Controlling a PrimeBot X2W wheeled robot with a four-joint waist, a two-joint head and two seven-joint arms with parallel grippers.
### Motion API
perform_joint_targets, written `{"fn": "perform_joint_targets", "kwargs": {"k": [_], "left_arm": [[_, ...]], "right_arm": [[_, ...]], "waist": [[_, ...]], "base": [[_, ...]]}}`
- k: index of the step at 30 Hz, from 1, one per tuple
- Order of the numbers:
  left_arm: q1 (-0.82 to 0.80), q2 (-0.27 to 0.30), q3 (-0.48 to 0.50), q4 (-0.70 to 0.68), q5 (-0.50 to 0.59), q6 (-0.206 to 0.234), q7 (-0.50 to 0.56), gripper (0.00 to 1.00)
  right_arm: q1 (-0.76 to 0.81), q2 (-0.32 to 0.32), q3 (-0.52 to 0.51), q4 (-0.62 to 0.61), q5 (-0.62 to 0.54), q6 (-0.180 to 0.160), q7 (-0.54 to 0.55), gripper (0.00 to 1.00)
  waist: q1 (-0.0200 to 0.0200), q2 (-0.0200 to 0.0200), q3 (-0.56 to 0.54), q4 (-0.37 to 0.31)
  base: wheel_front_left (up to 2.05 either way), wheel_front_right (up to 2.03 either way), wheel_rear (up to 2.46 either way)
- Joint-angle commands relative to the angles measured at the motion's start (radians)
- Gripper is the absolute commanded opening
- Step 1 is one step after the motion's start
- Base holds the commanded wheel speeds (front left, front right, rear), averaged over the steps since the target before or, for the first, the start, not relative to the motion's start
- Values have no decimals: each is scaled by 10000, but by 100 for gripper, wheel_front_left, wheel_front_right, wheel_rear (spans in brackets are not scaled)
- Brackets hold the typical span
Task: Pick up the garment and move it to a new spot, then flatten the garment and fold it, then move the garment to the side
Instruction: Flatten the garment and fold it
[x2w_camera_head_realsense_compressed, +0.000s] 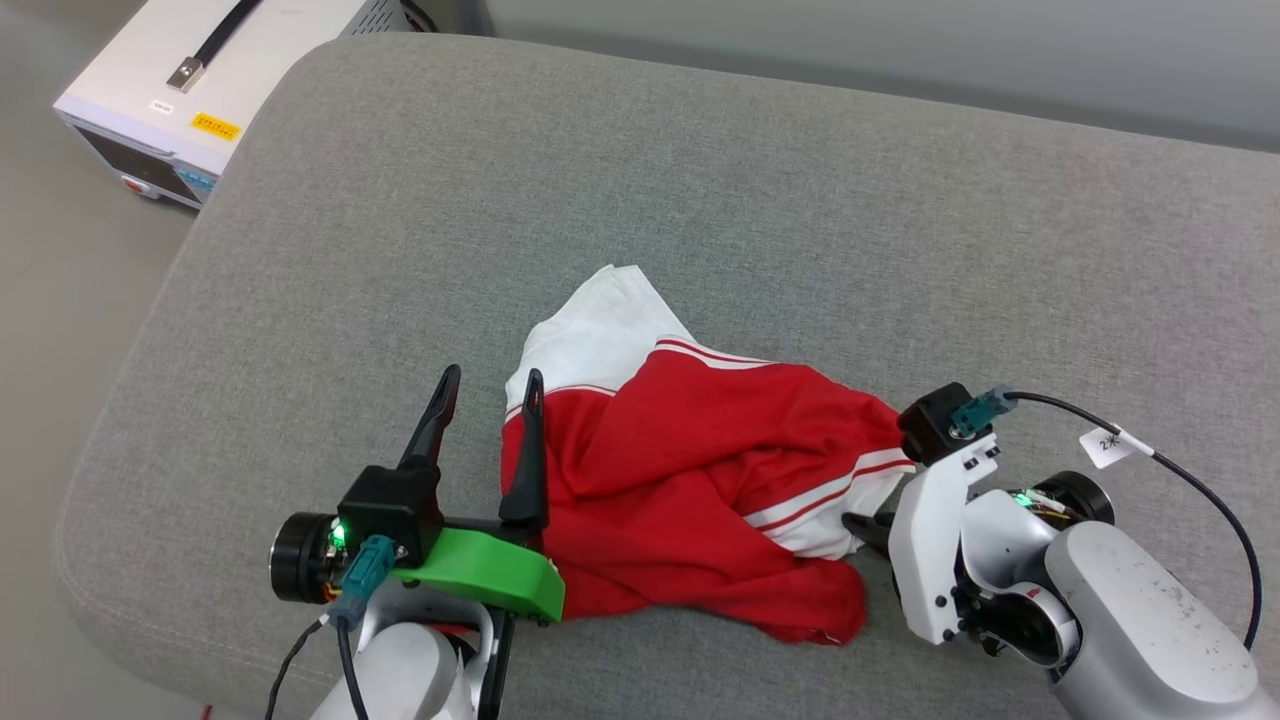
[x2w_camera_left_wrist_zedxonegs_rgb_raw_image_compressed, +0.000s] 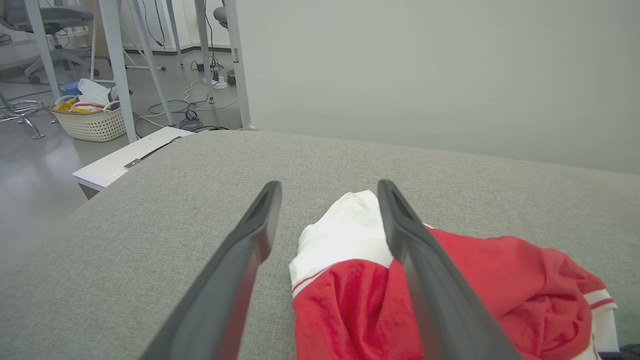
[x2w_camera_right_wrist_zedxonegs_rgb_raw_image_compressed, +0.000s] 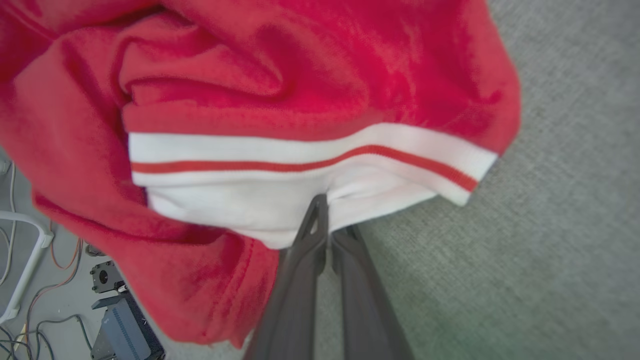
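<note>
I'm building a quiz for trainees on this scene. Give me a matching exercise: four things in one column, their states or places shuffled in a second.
1. left pincer
2. right pincer
3. shirt
4. white box

A. crumpled on the grey cushion
B. off the cushion, beside its far left corner
C. open, fingers spread
D. shut on a white striped edge

Pairs: 1-C, 2-D, 3-A, 4-B
</note>
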Motion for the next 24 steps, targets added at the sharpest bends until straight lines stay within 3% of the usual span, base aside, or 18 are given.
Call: {"fn": "perform_joint_targets", "kwargs": {"k": [1,8,15,20,24], "left_arm": [[25,-65,91,23,93,-54,-58,100],[219,-112,382,14,188,-188,-58,100],[362,-223,643,-17,295,-294,-58,100],[337,-283,758,14,390,-390,-58,100],[309,-311,815,62,436,-481,-58,100]], "right_arm": [[245,-164,49,114,58,-4,29,0],[473,-1146,-1128,-1189,-41,-4,-21,0],[1493,-2211,-3196,-3109,-555,-4,1072,0],[2032,-2358,-4675,-4103,-886,-4,1939,0],[2452,-2051,-5489,-4186,-1121,-4,2435,0]], "waist": [[0,0,-89,-83],[0,0,-394,-519],[0,0,-460,-1147],[0,0,-458,-1436],[0,0,-401,-1564]], "base": [[0,0,0],[0,0,0],[0,0,0],[0,0,0],[0,0,0]]}}
